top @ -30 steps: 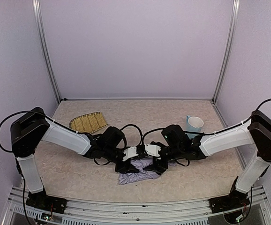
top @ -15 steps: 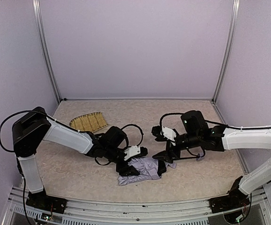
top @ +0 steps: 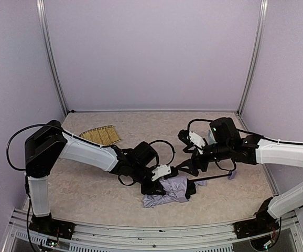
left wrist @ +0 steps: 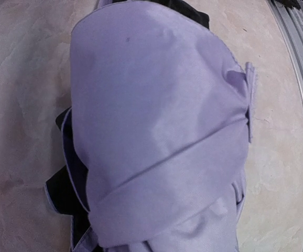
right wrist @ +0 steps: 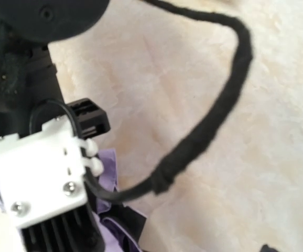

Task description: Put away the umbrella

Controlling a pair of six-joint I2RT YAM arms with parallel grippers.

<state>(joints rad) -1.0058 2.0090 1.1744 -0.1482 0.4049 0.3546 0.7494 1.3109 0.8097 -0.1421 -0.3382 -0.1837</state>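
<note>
Left claw (top: 169, 188) is clamping the bunched umbrella (top: 174, 184) at lower center on the counter (top: 88, 194), its shaft pointing right. Right claw (top: 187, 168) is hovering just above the shaft; it's wide open.

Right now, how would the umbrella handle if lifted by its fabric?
Fabric lies bunched in folds: probably floppy, would sag. The thin black shaft looks stiff, likely a steadier hold. Crumpled so, the umbrella seems unlikely to roll.

Umbrella (top: 173, 189): on table (top: 88, 199), near its front edge.
Woven tray (top: 100, 135): behind umbrella, well to its left.
Left gripper (top: 159, 184): against umbrella's left side.
Right gripper (top: 191, 167): behind umbrella, slightly right.
</note>
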